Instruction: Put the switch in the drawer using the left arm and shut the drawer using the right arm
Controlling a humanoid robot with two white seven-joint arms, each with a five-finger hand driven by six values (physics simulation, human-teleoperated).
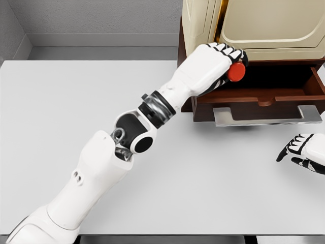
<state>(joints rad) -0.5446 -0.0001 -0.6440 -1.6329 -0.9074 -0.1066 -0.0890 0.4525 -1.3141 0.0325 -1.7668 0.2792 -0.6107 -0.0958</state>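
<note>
Left robot hand (pixel 223 63) carrying the switch (pixel 236 71) over the open drawer (pixel 274 96).
Fingers are curling round it; release is coming next (right robot hand (pixel 302 152) is idling, spread, on the bench (pixel 76 101)).

A flat, matte white rectangular table (pixel 76 112) spreads out below and to the left of the left hand (pixel 213 68), evenly lit, with soft shadows. Beyond its far edge, up and left of the hand, lies a strip of plain grey floor (pixel 101 53), then a pale baseboard band (pixel 101 39) under a speckled grey back wall (pixel 101 15). A second grey side wall (pixel 10 30) meets it far to the left. A glossy cream panelled cabinet (pixel 264 25) stands just behind the hand.
</note>
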